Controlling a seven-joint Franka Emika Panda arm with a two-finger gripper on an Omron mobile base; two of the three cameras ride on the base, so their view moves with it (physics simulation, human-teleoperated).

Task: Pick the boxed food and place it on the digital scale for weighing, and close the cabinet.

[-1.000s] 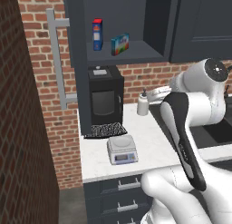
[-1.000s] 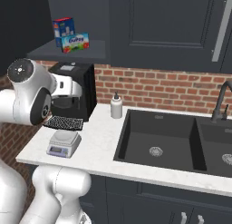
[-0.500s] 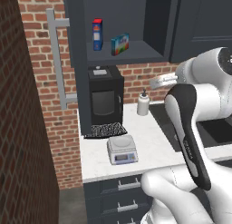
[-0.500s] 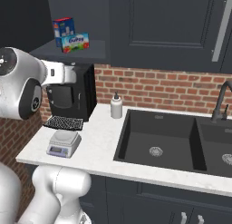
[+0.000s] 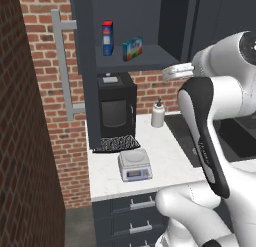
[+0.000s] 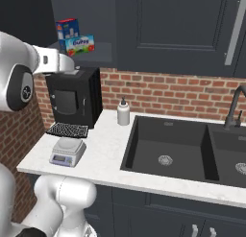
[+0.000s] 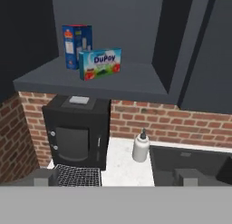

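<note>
Left base view: the dark navy-grey wall cabinet (image 5: 90,66) occupies the upper centre of the frame, its panelled door swung open toward the left with a long grey bar handle (image 5: 64,66) showing at upper left. On its shelf stand a tall narrow red-and-blue box (image 5: 107,38) and, just to its right and apart from it, the wide flat light-blue boxed food (image 5: 132,48), upright. Below, a black boxy coffee machine (image 5: 116,110) sits on the white counter (image 5: 165,156), with a dark mesh mat (image 5: 116,143) in front of it and the small square silver-grey digital scale (image 5: 134,165) nearer the frame's lower centre, its platform bare. A white soap bottle (image 5: 158,114) stands right of the machine. The white arm fills the right side; the gripper's state cannot be told in this view. Right base view: the boxed food (image 6: 76,43) appears at upper left on the shelf, in front of the tall box (image 6: 67,29); the scale (image 6: 67,151) lies at lower left, the black sink (image 6: 168,147) at centre right. Hand view: the boxed food (image 7: 100,63) stands at upper centre-left on the shelf, overlapping the tall box (image 7: 76,45) behind it. The gripper (image 7: 115,177) shows at the bottom, its two dark tips set wide apart, clasping nothing, well short of the shelf.
</note>
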